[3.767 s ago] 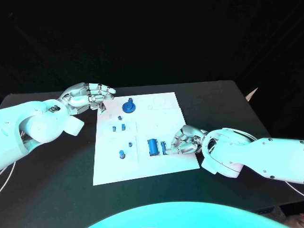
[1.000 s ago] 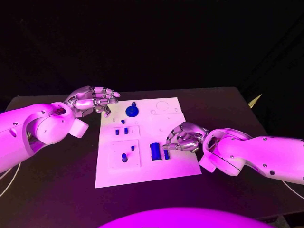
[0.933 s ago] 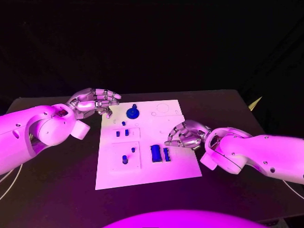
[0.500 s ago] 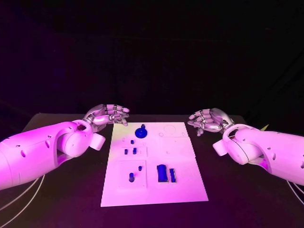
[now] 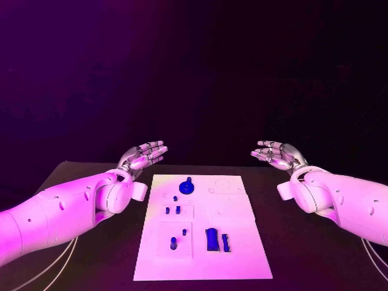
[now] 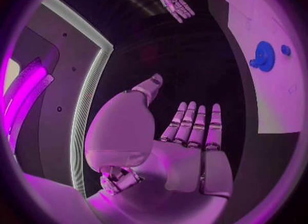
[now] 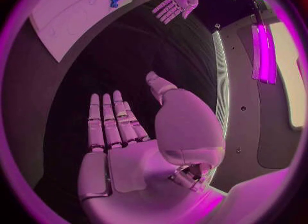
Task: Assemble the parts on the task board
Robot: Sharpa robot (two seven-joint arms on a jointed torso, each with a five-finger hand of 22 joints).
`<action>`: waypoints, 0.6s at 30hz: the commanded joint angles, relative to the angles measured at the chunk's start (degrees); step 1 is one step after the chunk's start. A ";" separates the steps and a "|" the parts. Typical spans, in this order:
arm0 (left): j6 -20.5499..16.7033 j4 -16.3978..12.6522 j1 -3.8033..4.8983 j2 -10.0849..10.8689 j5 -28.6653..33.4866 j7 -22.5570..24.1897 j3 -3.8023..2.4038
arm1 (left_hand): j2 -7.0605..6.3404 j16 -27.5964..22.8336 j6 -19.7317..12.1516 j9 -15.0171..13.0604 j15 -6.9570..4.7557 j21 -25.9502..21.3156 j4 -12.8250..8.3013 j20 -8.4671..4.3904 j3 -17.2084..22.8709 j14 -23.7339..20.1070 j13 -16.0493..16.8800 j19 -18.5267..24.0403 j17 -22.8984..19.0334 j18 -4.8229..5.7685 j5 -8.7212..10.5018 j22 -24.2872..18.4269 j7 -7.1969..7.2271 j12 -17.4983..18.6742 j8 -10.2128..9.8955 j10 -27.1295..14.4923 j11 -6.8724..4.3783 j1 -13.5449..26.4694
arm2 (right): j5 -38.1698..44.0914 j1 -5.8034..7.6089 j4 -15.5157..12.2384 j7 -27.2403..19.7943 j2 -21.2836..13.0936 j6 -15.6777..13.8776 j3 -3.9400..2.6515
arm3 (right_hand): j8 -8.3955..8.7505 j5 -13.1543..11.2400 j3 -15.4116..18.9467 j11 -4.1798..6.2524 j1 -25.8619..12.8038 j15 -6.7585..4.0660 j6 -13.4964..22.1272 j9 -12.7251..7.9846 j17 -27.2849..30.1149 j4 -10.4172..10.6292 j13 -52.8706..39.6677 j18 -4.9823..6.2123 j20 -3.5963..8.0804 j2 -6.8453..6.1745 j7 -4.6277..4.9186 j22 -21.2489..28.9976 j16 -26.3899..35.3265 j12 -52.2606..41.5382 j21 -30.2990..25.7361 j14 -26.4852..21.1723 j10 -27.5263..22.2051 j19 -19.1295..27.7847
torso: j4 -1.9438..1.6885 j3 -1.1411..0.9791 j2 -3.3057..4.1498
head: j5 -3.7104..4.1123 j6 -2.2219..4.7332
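Both hands are now raised off the bench and held apart, palms facing each other with fingers stretched out and nothing in them: the left hand (image 5: 143,154) hangs beyond the far left corner of the task board (image 5: 247,254), the right hand (image 5: 278,154) beyond its far right corner, well apart from each other. A few seconds ago the right hand was down on the board with its fingers curled at the two upright blue blocks; half a second ago it had already lifted clear with fingers bent, and the left hand, earlier curled beside the board's far left corner, has since opened flat. The camera has also tilted up, so the board sits lower in the head view. The parts lie nearer the robot than both hands: a round blue gear (image 5: 187,187) closest to the hands at the far end of the board, a pair of small blue pegs (image 5: 172,210) in the middle, a short peg (image 5: 173,245) and two upright blue blocks (image 5: 217,239) at the near end. In the left wrist view the outstretched fingers (image 6: 192,126) lie side by side, with the gear off to one side on the board.
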State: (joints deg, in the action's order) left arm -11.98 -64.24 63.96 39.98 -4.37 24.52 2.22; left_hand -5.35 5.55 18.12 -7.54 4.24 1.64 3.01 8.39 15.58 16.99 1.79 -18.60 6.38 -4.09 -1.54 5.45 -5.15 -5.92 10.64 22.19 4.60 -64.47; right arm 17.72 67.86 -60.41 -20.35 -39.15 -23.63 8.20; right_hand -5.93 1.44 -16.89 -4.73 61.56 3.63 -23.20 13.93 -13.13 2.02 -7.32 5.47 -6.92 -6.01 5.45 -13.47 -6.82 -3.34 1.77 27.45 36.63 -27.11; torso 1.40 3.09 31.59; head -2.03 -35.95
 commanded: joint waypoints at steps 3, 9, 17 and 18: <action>-3.09 -2.50 -0.33 0.34 0.33 0.45 -0.26 | 5.35 -5.55 -18.12 7.54 -4.24 -1.64 -3.01 -8.39 -15.58 -16.99 -1.79 18.60 -6.38 4.09 1.54 -5.45 5.15 5.92 -10.64 -22.19 -4.60 22.69 | -1.72 -0.81 -3.03 -1.05 -0.48 -2.41 -0.75 | 5.93 -1.44 16.89 4.73 -61.56 -3.63 23.20 -13.93 13.13 -2.02 7.32 -5.47 6.92 6.01 -5.45 13.47 6.82 3.34 -1.77 -27.45 -36.63 27.11 | -0.74 -1.66 -0.18 | 1.09 0.81; -11.38 -9.12 -1.32 1.59 1.48 1.83 -0.82 | 5.35 -5.55 -18.12 7.54 -4.24 -1.64 -3.01 -8.39 -15.58 -16.99 -1.79 18.60 -6.38 4.09 1.54 -5.45 5.15 5.92 -10.64 -22.19 -4.60 64.47 | -6.72 -2.97 -11.32 -3.68 -2.06 -8.06 -3.08 | 5.93 -1.44 16.89 4.73 -61.56 -3.63 23.20 -13.93 13.13 -2.02 7.32 -5.47 6.92 6.01 -5.45 13.47 6.82 3.34 -1.77 -27.45 -36.63 27.11 | -1.39 -3.08 -0.41 | 2.03 1.57; -25.77 -20.62 -3.04 3.76 3.48 4.22 -1.79 | 5.35 -5.55 -18.12 7.54 -4.24 -1.64 -3.01 -8.39 -15.58 -16.99 -1.79 18.60 -6.38 4.09 1.54 -5.45 5.15 5.92 -10.64 -22.19 -4.60 64.47 | -14.83 -6.46 -24.75 -7.93 -4.62 -17.22 -6.86 | 5.93 -1.44 16.89 4.73 -61.56 -3.63 23.20 -13.93 13.13 -2.02 7.32 -5.47 6.92 6.01 -5.45 13.47 6.82 3.34 -1.77 -27.45 -36.63 27.11 | -1.40 -3.09 -0.41 | 2.03 1.58; -26.89 -21.52 -3.17 3.92 3.64 4.41 -1.87 | 5.35 -5.55 -18.12 7.54 -4.24 -1.64 -3.01 -8.39 -15.58 -16.99 -1.79 18.60 -6.38 4.09 1.54 -5.45 5.15 5.92 -10.64 -22.19 -4.60 64.47 | -15.41 -6.71 -25.72 -8.24 -4.81 -17.88 -7.13 | 5.93 -1.44 16.89 4.73 -61.56 -3.63 23.20 -13.93 13.13 -2.02 7.32 -5.47 6.92 6.01 -5.45 13.47 6.82 3.34 -1.77 -27.45 -36.63 27.11 | -1.40 -3.09 -0.41 | 2.03 1.58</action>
State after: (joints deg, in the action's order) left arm -30.00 -84.63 60.92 43.71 -2.36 26.26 0.48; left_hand -0.23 0.54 1.00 -0.33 0.21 0.31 0.17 0.27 0.86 1.01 0.13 -1.07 0.29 -1.20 -0.40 0.28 -0.12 -0.44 0.76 1.31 0.07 -5.40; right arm 7.31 61.42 -84.89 -24.55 -43.69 -35.75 1.26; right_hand -0.41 0.29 -1.02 -0.13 4.26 0.20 -1.26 0.61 -0.57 -0.01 -0.34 0.79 -0.21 -0.24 0.13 -0.60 -0.44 -0.45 0.27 1.52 1.69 -1.48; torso 0.03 0.08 31.19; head -0.01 -34.39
